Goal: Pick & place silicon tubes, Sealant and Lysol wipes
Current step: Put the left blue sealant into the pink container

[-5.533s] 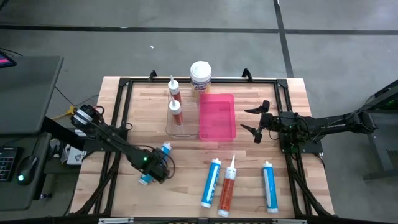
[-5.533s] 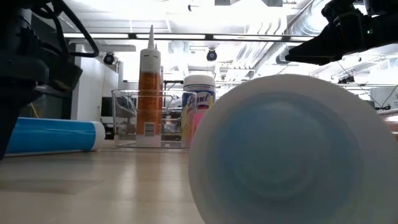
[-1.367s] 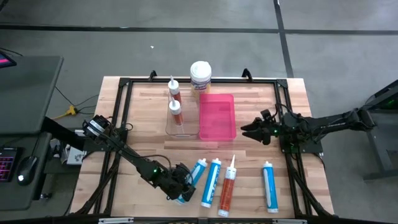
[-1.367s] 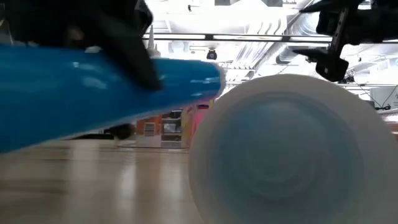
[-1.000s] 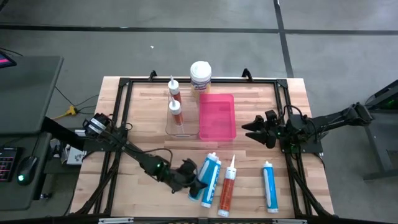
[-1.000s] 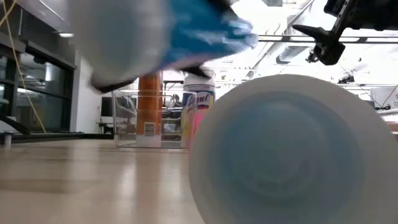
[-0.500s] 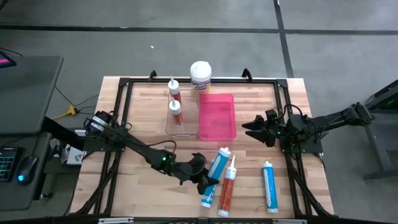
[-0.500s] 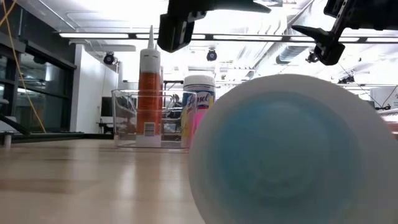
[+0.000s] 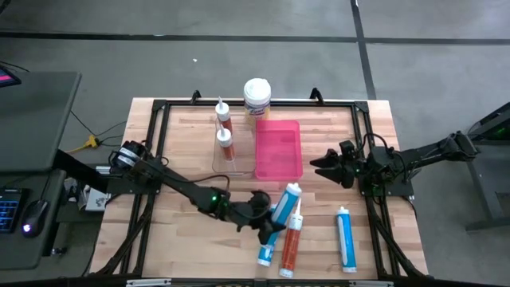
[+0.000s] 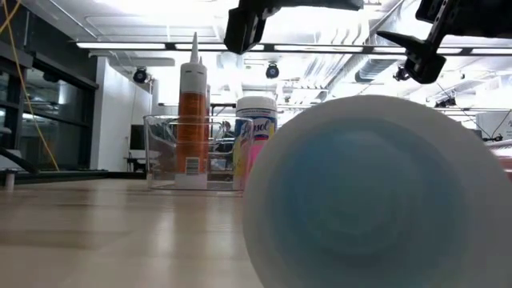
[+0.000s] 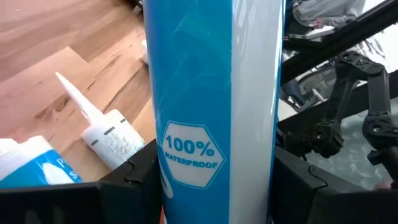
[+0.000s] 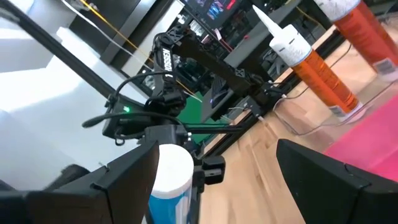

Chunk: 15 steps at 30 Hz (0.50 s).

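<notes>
Nearest, the left claw [image 9: 269, 221] is grasping a blue and white sealant cartridge [image 9: 284, 202] above the wooden table [image 9: 175, 163]. The cartridge looks stiff, light and slippery, so a middle grip seems best. Farther, the empty pink plastic tray [image 9: 278, 148] is beside a clear bin [image 9: 229, 151] holding two orange cartridges [image 9: 225, 131]. The right claw [image 9: 320, 166] is waiting released. The white-lidded Lysol wipes canister [image 9: 256, 99] is standing farthest.

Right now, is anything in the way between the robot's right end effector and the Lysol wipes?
Partly. In the high view, the right end effector hovers beside the pink tray, which lies along the path to the Lysol wipes at the table's far edge. The tray is low, so passing over it looks possible.
</notes>
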Motion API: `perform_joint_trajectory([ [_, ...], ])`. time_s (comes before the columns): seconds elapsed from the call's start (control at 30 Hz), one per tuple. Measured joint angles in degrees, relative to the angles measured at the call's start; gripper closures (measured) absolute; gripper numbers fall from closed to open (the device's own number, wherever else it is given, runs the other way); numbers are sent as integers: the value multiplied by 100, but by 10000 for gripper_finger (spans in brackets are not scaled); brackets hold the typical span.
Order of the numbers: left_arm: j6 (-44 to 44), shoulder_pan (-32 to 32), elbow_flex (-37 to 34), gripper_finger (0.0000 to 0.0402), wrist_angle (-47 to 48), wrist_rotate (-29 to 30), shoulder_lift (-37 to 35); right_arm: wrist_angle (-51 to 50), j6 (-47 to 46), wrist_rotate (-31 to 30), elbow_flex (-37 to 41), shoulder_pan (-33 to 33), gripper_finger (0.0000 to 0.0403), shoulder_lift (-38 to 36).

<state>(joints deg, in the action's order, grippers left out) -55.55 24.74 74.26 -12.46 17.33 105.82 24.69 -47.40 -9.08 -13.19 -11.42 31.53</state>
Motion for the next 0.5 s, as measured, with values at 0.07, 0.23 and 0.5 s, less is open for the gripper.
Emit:
perform_joint_trajectory([
  [0.07,-12,-34,0,208,-14,3,2,-20,129,-44,0,0,82,0],
  [0.23,-20,-113,0,208,-121,11,0,-101,-55,-79,0,0,82,0],
  [0.5,-9,-153,0,208,-96,-88,1,-417,326,-62,0,0,82,0],
])
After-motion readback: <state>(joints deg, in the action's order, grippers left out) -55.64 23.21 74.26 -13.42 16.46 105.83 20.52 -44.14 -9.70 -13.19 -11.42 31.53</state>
